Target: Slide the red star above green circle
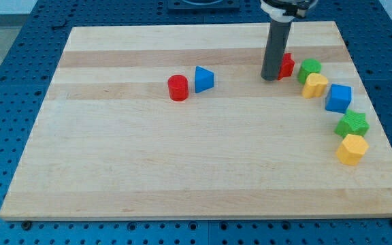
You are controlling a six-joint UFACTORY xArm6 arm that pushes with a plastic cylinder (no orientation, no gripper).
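Note:
The red star point(287, 65) lies near the view's top right, partly hidden behind my rod. The green circle point(309, 69) sits just to the star's right, almost touching it. My tip point(271, 77) rests on the board against the star's left side. The star is level with the green circle, slightly higher in the view.
A yellow block point(314, 86), a blue cube point(338, 99), a green star point(352, 124) and a yellow hexagon point(352, 150) curve down the wooden board's point(182, 170) right side. A red cylinder point(177, 88) and a blue triangle point(204, 79) sit at centre left.

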